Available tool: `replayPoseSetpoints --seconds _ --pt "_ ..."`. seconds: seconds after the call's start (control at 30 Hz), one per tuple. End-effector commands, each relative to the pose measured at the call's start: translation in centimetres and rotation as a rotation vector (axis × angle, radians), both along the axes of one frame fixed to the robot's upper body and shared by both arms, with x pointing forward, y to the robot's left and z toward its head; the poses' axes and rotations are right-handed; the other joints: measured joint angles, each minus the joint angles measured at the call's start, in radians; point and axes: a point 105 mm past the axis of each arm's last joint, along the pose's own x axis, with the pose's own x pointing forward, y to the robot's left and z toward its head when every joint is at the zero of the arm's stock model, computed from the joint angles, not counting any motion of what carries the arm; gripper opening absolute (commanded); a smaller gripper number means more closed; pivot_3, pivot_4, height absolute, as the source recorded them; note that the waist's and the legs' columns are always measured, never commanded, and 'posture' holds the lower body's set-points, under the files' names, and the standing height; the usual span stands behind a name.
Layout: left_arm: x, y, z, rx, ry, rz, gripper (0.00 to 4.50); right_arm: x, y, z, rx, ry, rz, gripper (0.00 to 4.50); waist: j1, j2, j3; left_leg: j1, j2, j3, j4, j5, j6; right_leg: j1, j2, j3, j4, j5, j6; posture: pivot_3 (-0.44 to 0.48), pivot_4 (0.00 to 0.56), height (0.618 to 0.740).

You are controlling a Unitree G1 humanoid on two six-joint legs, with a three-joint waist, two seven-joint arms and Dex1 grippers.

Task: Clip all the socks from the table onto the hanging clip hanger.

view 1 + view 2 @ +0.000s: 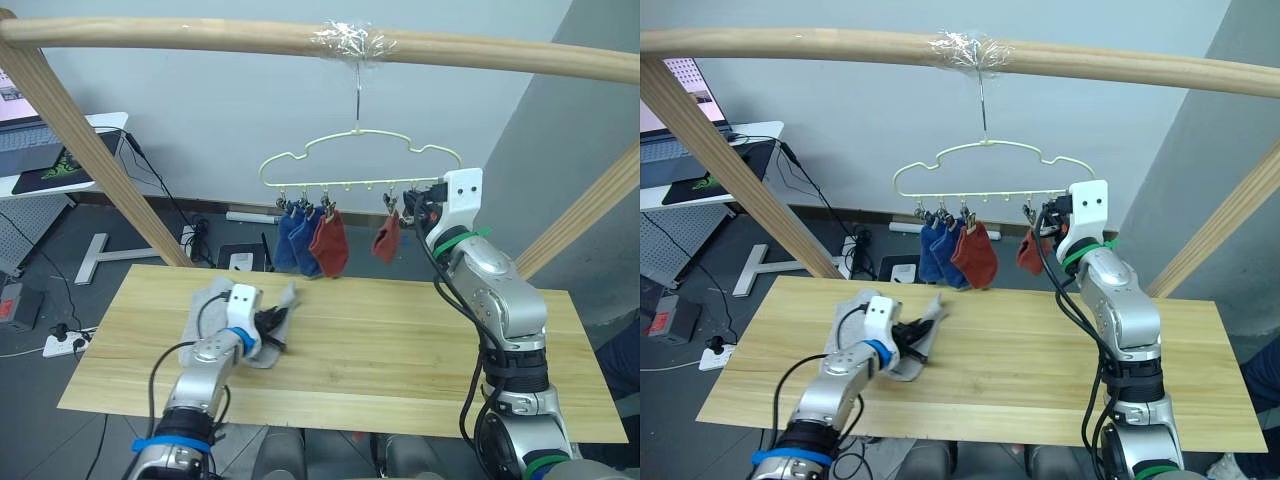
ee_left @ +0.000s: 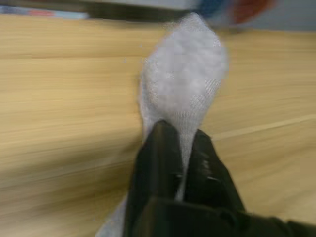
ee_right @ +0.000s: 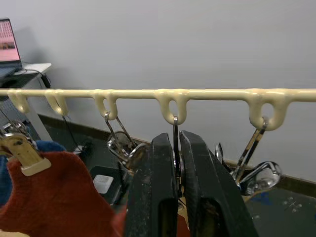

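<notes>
On the pale wood table (image 1: 400, 340) my left gripper (image 1: 276, 326) is shut on a light grey sock (image 2: 185, 84), whose end sticks up past the fingertips (image 2: 165, 136). More grey sock fabric (image 1: 212, 298) lies beneath that arm. The clip hanger (image 1: 360, 160) hangs from the rail with two blue socks (image 1: 293, 240) and two rust red socks (image 1: 329, 245) (image 1: 387, 238) clipped on. My right gripper (image 3: 176, 140) is raised to the hanger's right end, shut on a metal clip right beside the right-hand red sock (image 3: 54, 197).
A thick wooden rail (image 1: 200, 35) crosses overhead, held by slanted wooden posts at the left (image 1: 90, 150) and right (image 1: 590, 210). A white desk with a laptop (image 1: 40, 150) stands far left. Cables and a power strip (image 1: 60, 340) lie on the floor.
</notes>
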Motion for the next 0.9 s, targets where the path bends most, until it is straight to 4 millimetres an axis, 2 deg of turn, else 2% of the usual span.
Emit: replayPoseSetpoints --seconds 0.03,0.1,0.2,0.33,0.63,0.9 --pt "-1.1 -4.5 4.1 -0.045 -0.178 -0.218 0.03 -0.3 -0.7 1.5 0.077 0.036 0.007 0.00 0.000 0.000 0.000 0.000 0.000 0.000 0.000 0.000 0.000 0.000 0.000 0.000 0.000 0.000 0.000 0.093 0.161 0.740" --pt "-1.6 -6.2 5.0 -0.018 -0.258 -0.291 0.03 -0.3 -0.5 1.7 0.099 0.087 0.035 0.00 -0.003 0.000 0.000 0.000 0.000 0.000 0.000 0.000 0.000 0.000 0.000 0.001 0.000 0.000 0.000 0.081 0.162 0.740" --pt "-1.8 -7.0 5.6 -0.013 -0.298 -0.325 0.03 -0.5 -0.4 1.8 0.116 0.130 0.057 0.00 -0.008 0.000 0.000 0.001 0.000 0.001 0.000 0.000 0.000 0.000 0.000 0.001 0.000 0.000 0.000 0.081 0.162 0.740" --pt "-1.1 -10.9 10.2 -0.047 -0.479 -0.400 0.03 -0.8 -0.3 2.7 0.200 0.204 0.084 0.00 -0.004 0.001 0.001 0.000 0.000 0.000 0.000 0.000 0.000 0.000 0.000 0.001 0.000 0.000 0.000 0.073 0.164 0.740" --pt "1.1 -12.8 12.5 -0.061 -0.534 -0.372 0.03 -1.5 0.3 3.1 0.225 0.275 0.114 0.00 -0.027 0.001 0.001 -0.001 0.000 0.000 -0.001 0.000 0.001 0.000 0.000 0.000 -0.001 0.000 0.000 0.059 0.168 0.740" --pt "2.6 -12.6 12.8 -0.028 -0.570 -0.305 0.03 -1.6 -0.1 3.3 0.247 0.295 0.099 0.00 -0.027 0.001 0.001 -0.001 -0.001 0.000 0.000 0.000 0.001 0.000 0.000 0.000 -0.001 0.000 0.000 0.043 0.174 0.740"
